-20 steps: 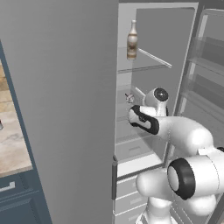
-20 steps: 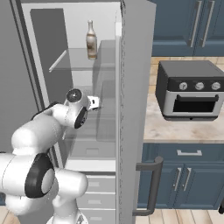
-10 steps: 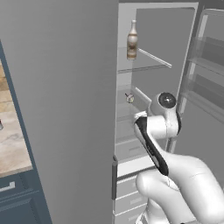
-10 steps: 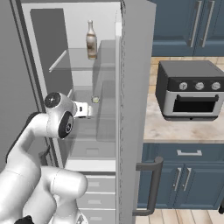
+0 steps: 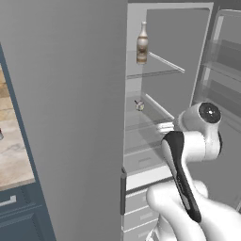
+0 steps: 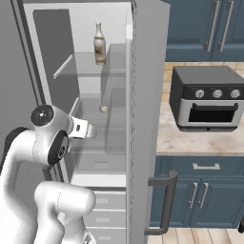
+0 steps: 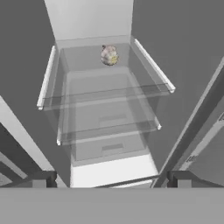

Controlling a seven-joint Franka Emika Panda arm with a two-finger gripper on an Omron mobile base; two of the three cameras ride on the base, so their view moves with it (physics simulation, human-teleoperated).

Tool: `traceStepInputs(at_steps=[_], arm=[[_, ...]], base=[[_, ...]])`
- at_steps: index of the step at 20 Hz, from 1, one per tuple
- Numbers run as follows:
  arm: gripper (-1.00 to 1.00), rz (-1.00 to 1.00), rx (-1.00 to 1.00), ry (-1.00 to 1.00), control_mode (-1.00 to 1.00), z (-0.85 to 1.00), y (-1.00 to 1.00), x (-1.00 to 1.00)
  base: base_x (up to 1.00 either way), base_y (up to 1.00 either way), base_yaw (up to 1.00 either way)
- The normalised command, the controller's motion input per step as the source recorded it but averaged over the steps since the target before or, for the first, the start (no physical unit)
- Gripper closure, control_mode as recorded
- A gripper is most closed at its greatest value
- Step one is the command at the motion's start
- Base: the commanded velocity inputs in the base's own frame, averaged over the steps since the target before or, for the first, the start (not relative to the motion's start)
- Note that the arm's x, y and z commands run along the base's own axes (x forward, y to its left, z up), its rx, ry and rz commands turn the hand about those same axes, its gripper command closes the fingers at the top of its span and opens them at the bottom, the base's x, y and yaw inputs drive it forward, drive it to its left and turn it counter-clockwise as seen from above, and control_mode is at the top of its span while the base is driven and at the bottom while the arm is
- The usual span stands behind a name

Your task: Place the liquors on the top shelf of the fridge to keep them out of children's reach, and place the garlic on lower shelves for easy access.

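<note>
The grey fridge (image 5: 66, 117) (image 6: 147, 95) stands open. A greyish-brown liquor bottle (image 5: 142, 43) (image 6: 99, 44) with a pale label stands upright on the top shelf (image 5: 157, 73) (image 6: 76, 72). One shelf below it, near the back, lies the small whitish garlic (image 5: 139, 105) (image 6: 103, 108) (image 7: 109, 55) on a lower shelf (image 7: 105, 94). My gripper (image 7: 110, 181) hangs in front of the fridge, open and empty, its fingertips (image 7: 39, 179) far apart. It looks down over the glass shelves, well back from the garlic.
White drawers (image 6: 105, 205) (image 5: 139, 202) sit under the glass shelves. The right fridge door with its racks (image 5: 226, 61) stands open beside my arm. A toaster oven (image 6: 207, 102) rests on the counter above dark blue cabinets (image 6: 200, 190) to the right.
My hand has drawn back out of the fridge from the shelf with the garlic, and the arm has folded upward. The garlic and the bottle have stayed in place.
</note>
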Motion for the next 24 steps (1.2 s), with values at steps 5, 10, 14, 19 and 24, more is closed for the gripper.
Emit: traceStepInputs(at_steps=[5, 10, 14, 19, 24], arm=[[-1.0, 0.0, 0.09, 0.0, -1.0, 0.55, 0.0, -0.69], [-1.0, 0.0, 0.0, 0.0, -1.0, 0.45, 0.01, -0.53], [-1.0, 0.0, 0.0, 0.01, -1.0, 0.01, 0.01, -0.33], [-1.0, 0.0, 0.0, 0.05, -1.0, 0.0, 0.05, -0.16], [-1.0, 0.0, -0.06, 0.0, -1.0, 0.0, 0.18, -0.19]], base=[[0.0, 0.0, 0.0], [0.0, 0.0, 0.0], [0.0, 0.0, 0.0], [0.0, 0.0, 0.0], [0.0, 0.0, 0.0]])
